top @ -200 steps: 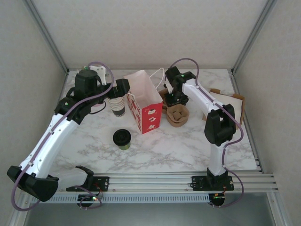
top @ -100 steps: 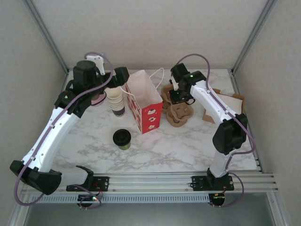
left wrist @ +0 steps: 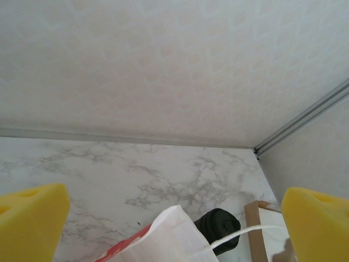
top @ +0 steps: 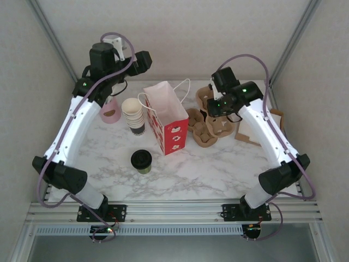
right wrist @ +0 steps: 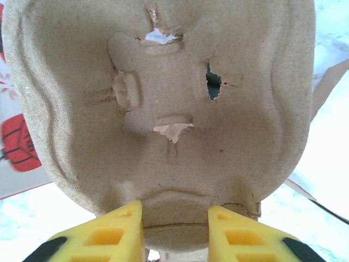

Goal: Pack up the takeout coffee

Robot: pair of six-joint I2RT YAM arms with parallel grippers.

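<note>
The right gripper pinches the rim of a pulp cup carrier, lifted just right of the red-and-white paper bag. The left gripper hangs wide open and empty at the back. The takeout coffee stands on the marble table near the bag's front. The torn, thin pulp likely calls for a level, gentle carry.

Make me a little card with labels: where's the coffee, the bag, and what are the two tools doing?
Bag: red-and-white paper bag, standing open.
Coffee: small paper cup with round black plastic lid, upright on the marble table, outside the bag.
Left tool: open, empty, high at the back.
Right tool: shut on a brown pulp cup carrier.
Packed: not yet.
</note>
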